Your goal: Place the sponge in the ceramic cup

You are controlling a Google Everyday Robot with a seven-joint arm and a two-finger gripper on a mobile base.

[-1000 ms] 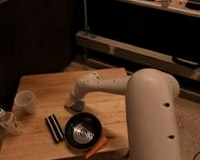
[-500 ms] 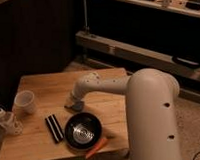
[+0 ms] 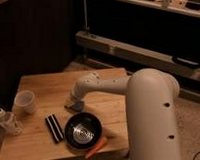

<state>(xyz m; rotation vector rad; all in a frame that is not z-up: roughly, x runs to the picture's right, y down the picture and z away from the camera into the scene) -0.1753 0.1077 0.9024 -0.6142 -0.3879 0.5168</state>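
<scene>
The sponge (image 3: pixel 77 105), a small blue-grey pad, lies on the wooden table (image 3: pixel 48 85) near its middle. My gripper (image 3: pixel 74 100) is down on it at the end of the white arm, shut on the sponge, and hides the sponge's upper part. The ceramic cup (image 3: pixel 24 101), plain white and upright, stands at the table's left side, well apart from the gripper.
A clear plastic bottle (image 3: pixel 6 121) lies at the front left. A black striped block (image 3: pixel 54 128) and a black bowl with a shiny inside (image 3: pixel 83 131) sit in front of the sponge. An orange carrot (image 3: pixel 96 147) lies by the front edge. My large white arm fills the right.
</scene>
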